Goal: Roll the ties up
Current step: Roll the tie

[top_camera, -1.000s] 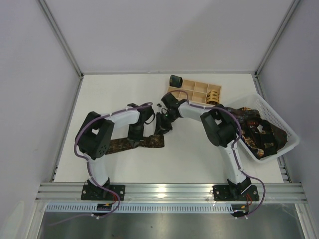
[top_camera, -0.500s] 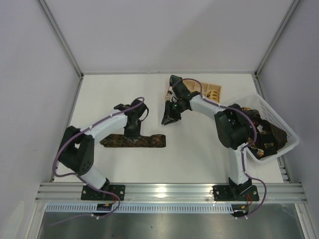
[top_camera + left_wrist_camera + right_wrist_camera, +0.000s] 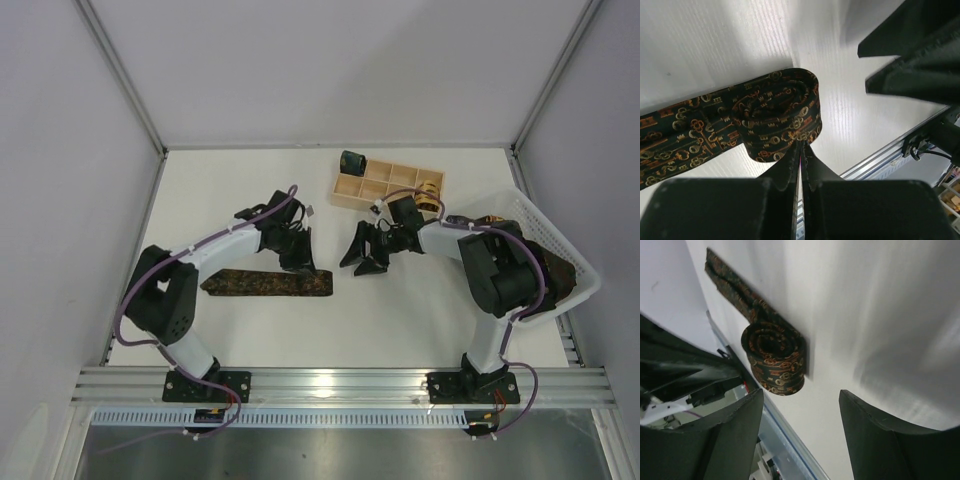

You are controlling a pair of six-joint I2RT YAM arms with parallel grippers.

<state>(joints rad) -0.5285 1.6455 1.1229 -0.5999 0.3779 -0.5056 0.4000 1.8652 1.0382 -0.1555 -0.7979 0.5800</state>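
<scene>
A dark tie with a gold key pattern (image 3: 262,284) lies flat on the white table, its right end wound into a coil (image 3: 319,283). In the left wrist view that coil (image 3: 780,114) lies just beyond my left gripper (image 3: 801,149), which is shut, its tips at the coil's near edge with nothing between them. My left gripper (image 3: 302,264) hovers over the coil's far side. My right gripper (image 3: 362,257) stands open just right of the coil, apart from it. In the right wrist view the coil (image 3: 775,358) sits ahead of my right gripper (image 3: 801,407).
A pale wooden tray (image 3: 395,178) stands at the back, with a dark green coil (image 3: 352,160) at its left end and a tan-gold coil (image 3: 429,190) at its right. A white mesh basket (image 3: 565,240) at the right holds several loose ties (image 3: 530,275).
My left gripper has slid right along the tie to its coiled end. My right gripper has moved to the right and opened wide.
</scene>
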